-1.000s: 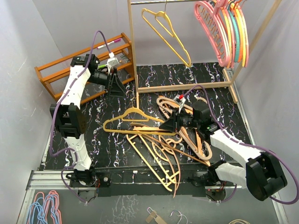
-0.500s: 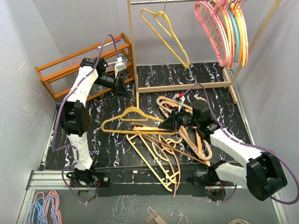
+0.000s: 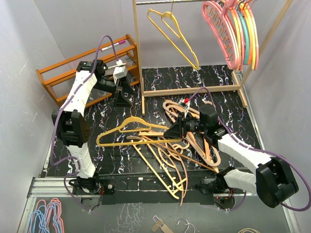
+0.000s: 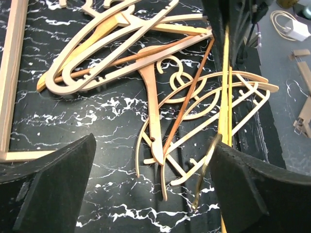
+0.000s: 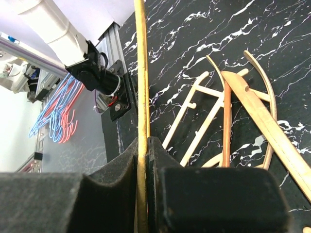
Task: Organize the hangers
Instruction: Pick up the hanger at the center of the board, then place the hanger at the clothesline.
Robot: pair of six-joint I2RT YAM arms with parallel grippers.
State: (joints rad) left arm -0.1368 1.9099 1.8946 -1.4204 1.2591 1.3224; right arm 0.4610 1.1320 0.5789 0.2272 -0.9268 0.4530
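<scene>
Mid-table, yellow hanger (image 3: 136, 141) has shifted toward the left edge.
Right gripper (image 3: 176, 131) clamps its bar; left gripper (image 3: 124, 97) gapes wide, empty.

From above and behind my bases, the top camera covers the whole table (image 3: 194, 77). Both wrist cameras share its hanger pile (image 4: 149, 107): left from a distance, right close along a yellow hanger (image 5: 141, 73).

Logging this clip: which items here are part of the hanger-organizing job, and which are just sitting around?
Job:
- yellow hanger, clamped in the right gripper
- pile of wooden hangers
- coloured hangers hanging on the rail

Lying about:
- slatted wooden rack
- white charger off the table edge
</scene>
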